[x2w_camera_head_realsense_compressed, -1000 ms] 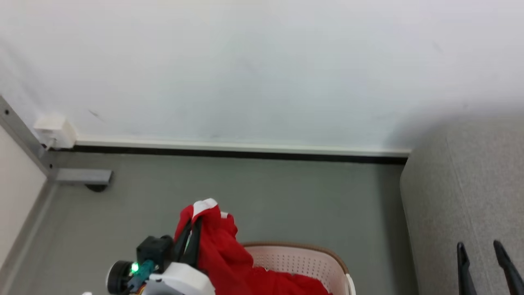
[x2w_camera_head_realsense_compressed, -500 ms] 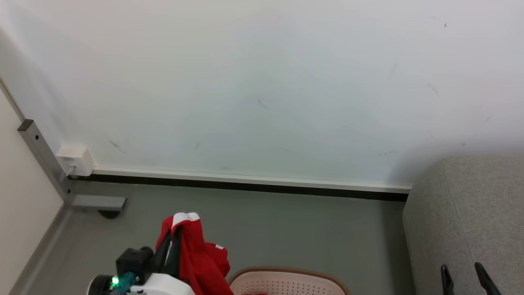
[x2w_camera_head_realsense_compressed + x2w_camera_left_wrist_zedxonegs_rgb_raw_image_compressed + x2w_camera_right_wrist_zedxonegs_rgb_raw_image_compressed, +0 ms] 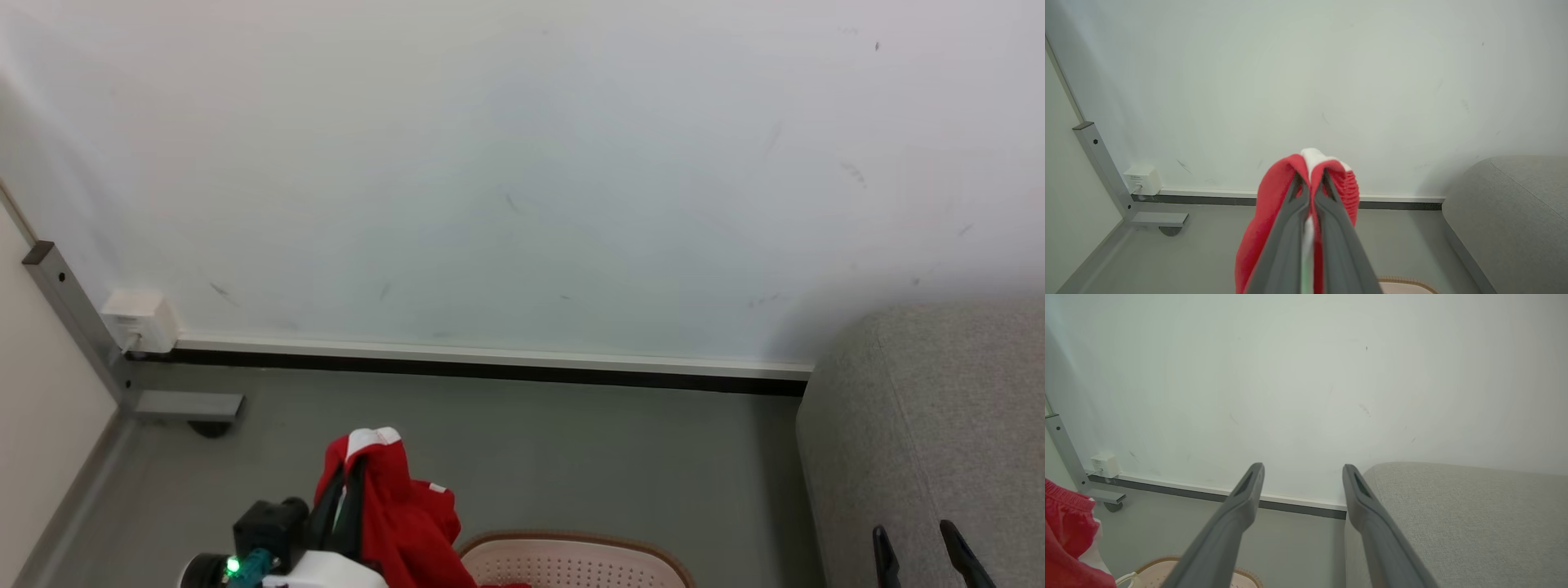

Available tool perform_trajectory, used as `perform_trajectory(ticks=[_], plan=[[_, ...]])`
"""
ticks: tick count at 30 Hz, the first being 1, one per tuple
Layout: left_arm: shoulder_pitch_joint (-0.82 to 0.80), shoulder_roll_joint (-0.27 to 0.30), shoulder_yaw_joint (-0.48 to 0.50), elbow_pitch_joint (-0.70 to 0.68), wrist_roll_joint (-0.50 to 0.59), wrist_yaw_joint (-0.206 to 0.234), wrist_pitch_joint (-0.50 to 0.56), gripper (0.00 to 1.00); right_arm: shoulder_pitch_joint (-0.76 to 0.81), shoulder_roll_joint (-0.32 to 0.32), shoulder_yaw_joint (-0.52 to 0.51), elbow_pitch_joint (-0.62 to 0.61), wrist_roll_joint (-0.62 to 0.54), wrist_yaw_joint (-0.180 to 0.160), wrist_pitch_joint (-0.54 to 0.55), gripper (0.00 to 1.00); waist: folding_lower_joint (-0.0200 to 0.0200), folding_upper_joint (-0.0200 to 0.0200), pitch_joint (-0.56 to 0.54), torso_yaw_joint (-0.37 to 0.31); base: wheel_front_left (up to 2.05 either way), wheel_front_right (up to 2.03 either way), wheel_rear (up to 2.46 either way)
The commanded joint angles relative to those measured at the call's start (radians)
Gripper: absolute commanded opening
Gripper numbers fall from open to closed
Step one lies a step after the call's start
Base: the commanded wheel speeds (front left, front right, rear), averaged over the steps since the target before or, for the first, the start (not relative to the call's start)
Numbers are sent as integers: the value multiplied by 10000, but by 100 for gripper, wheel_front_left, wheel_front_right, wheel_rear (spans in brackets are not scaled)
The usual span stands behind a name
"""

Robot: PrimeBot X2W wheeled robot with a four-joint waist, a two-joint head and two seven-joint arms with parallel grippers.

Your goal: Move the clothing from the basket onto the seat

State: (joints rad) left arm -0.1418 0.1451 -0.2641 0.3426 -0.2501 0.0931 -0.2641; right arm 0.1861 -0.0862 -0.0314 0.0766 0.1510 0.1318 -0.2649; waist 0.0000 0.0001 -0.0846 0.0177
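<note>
A scuffed white wall [image 3: 522, 163] meets the smooth grey floor [image 3: 571, 457]. At lower left, the left gripper [image 3: 1311, 176] is clamped on soft red clothing [image 3: 408, 514] with white trim, hanging at the left end of the perforated, brown-rimmed basket [image 3: 571, 541]. At lower right, the right gripper [image 3: 913, 532], fingers spread, sits over the rounded, woven grey seat [image 3: 939, 408]. A metal post [image 3: 73, 318] stands far left.

All three views face the wall [image 3: 522, 163] and seat [image 3: 939, 425].

The clothing [image 3: 1267, 212] is looking like soft matt cloth, the basket [image 3: 571, 563] perforated plastic, the seat [image 3: 1453, 514] coarse woven fabric.
</note>
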Motion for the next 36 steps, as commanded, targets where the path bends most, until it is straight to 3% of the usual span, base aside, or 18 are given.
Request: perform_trajectory(ticks=[1, 4, 11, 22, 27, 36], plan=[[-51, 20, 23, -92, 95, -13, -6, 0, -87, -59, 30, -83, 39, -23, 8, 100, 0, -1, 13, 0, 0, 0, 0], [-212, 18, -94, -178, 181, -106, -6, 0, -185, -142, 266, -271, 76, -21, 8, 100, 0, -1, 28, 18, 0, 0, 0], [-753, -204, -775, -842, 407, -420, 271, 0, -741, -782, 2032, -881, 421, -21, 8, 100, 0, -1, 20, 65, 0, 0, 0], [-1448, -697, -2619, -2034, 396, -1365, 1295, 0, -2268, -1895, 5162, -842, 1223, -23, 8, 100, 0, -1, 21, 108, 0, 0, 0], [-1558, -855, -3548, -2408, 115, -1629, 1484, 0, -2750, -2138, 5782, -574, 1442, -23, 8, 100, 0, -1, 36, 73, 0, 0, 0], [-1512, -917, -5046, -3290, -605, -1951, 1782, 0, -2755, -2383, 6035, -129, 1912, -23, 8, 100, 0, -1, 82, -5, 0, 0, 0]])
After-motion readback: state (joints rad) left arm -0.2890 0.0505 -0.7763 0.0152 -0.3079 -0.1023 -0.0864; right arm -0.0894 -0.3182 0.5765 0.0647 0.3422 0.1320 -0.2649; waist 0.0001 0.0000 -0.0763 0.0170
